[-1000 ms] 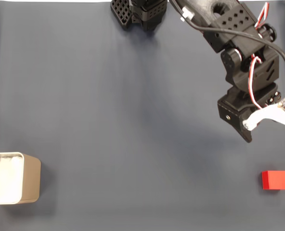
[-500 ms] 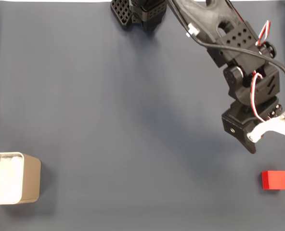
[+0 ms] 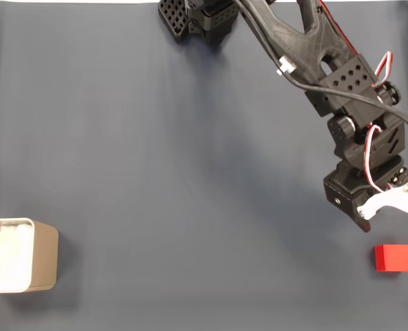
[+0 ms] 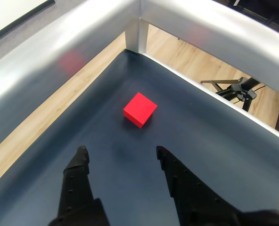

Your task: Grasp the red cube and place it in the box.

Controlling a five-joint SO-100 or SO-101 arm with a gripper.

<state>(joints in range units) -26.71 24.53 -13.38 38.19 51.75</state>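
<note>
the fingers [image 4: 120,150] are standing spread apart and are holding nothing, hovering above the dark bench [image 3: 156,172]. the red cube [image 4: 140,109] is lying just ahead of them, near the bench corner. the box [image 3: 44,255] is sitting well apart at the left edge in the fixed view.

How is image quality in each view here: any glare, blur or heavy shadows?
Fixed view: even, soft lighting, sharp; faint shadows beside the box and under the arm; the red cube is crisp. Wrist view: metal rails look smeared and glary, while the cube and the open gripper stay in focus.
</note>
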